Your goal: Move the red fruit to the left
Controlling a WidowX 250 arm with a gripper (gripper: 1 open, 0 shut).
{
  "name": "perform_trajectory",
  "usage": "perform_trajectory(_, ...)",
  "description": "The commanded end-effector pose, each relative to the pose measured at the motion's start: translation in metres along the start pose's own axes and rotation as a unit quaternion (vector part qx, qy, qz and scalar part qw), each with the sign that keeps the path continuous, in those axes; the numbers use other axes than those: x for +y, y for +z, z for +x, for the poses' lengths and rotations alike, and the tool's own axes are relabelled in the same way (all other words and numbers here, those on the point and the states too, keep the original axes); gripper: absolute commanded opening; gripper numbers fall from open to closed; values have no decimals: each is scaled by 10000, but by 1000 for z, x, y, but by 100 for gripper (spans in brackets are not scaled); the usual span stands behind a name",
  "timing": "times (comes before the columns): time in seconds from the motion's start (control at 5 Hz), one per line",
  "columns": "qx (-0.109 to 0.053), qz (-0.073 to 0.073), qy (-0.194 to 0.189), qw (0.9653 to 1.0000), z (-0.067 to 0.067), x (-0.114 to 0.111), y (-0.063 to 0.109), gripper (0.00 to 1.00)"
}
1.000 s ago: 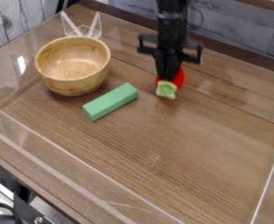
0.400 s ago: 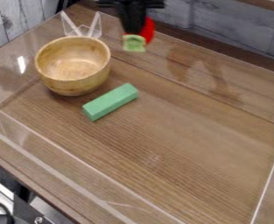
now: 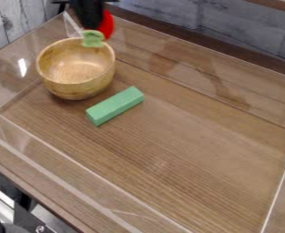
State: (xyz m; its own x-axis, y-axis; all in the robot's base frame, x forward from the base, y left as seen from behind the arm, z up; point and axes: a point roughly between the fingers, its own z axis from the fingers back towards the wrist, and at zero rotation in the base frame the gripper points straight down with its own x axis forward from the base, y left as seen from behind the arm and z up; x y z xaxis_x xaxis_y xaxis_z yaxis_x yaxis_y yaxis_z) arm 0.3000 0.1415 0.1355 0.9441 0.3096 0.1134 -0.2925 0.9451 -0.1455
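The red toy strawberry [image 3: 106,27] with its light green leafy cap [image 3: 94,38] is up at the far left, at the lower end of the black tool [image 3: 94,22]. The tool is nearly closed on that 1 strawberry, gripping it, with the fruit showing below and to the right of the dark parts. In the view, fruit and tool overlap the far rim of the 1 wooden bowl [image 3: 76,80]. The 1 green rectangular block [image 3: 116,106] lies on the wooden worktop [image 3: 181,150], near the bowl, to its right and nearer.
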Motion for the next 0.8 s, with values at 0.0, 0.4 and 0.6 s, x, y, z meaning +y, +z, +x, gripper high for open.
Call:
perform_trajectory(0.0, -399, 137, 155, 9990, 11, 26, 25, 0)
perform_trajectory(0.4, -506, 184, 677, 9963, 7, 57, 22, 0)
perform_trajectory(0.6, -512, 220, 919, 9942, 7, 73, 22, 0)
